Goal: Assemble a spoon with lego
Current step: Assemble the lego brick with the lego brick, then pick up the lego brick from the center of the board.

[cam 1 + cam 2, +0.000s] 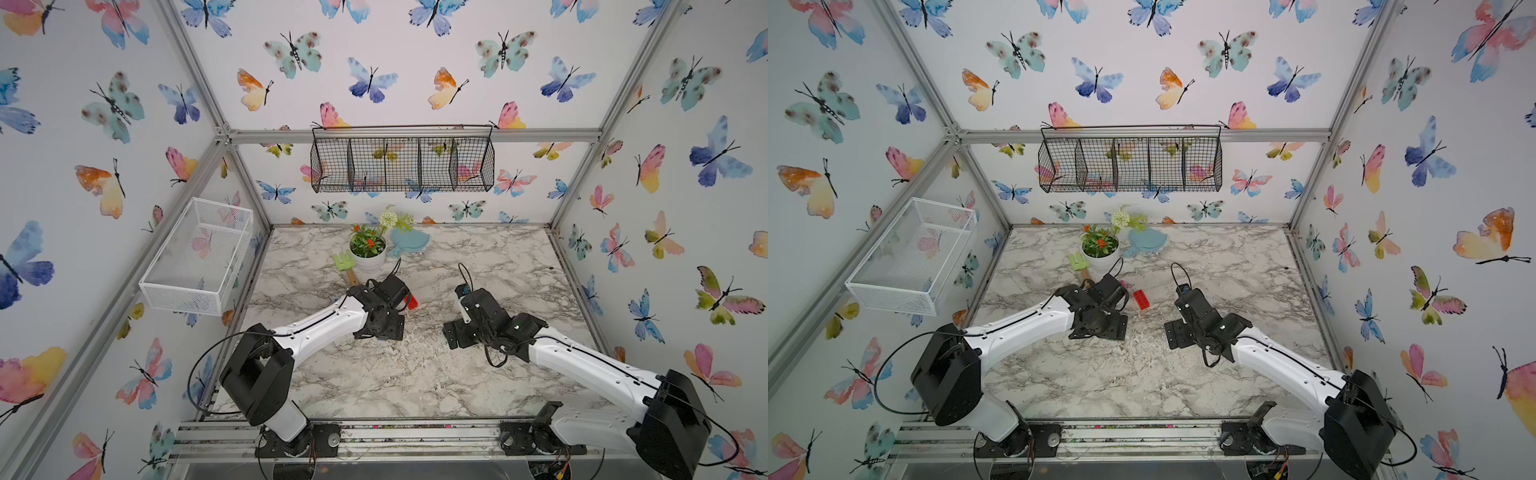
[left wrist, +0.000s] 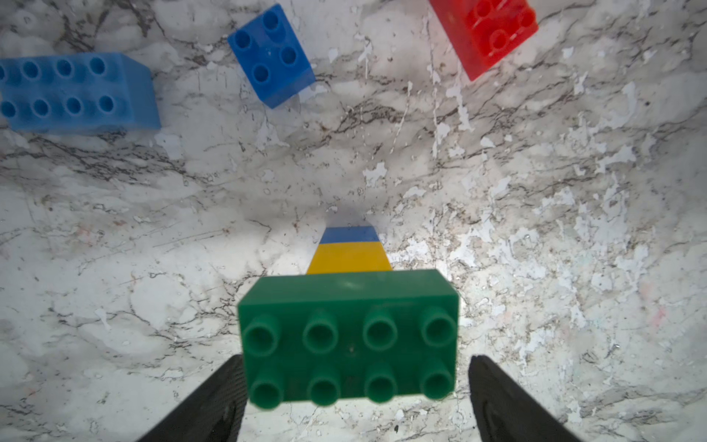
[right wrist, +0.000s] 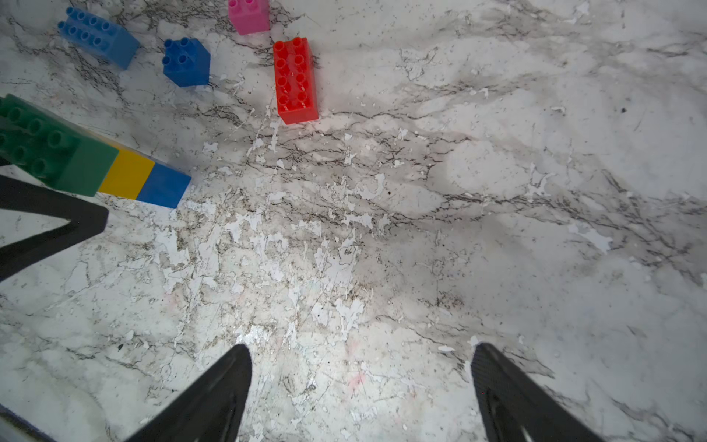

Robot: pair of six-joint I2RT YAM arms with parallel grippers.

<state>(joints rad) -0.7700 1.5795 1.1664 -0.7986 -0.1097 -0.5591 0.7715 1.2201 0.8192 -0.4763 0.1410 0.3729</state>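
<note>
Left wrist view: the left gripper [image 2: 356,359] is released, jaws apart either side of the green brick [image 2: 350,336]. That brick tops the yellow-and-blue stem [image 2: 348,258], the spoon [image 2: 350,306] so far. It is probably light, stiff, slick plastic; pinch its flat long sides.

Right wrist view: the right gripper [image 3: 361,346] gapes over bare table [image 3: 497,229]. This view shows the pink brick [image 3: 248,15], beyond the red brick [image 3: 296,82].

Both top views hide the stem and all the jaws.
</note>
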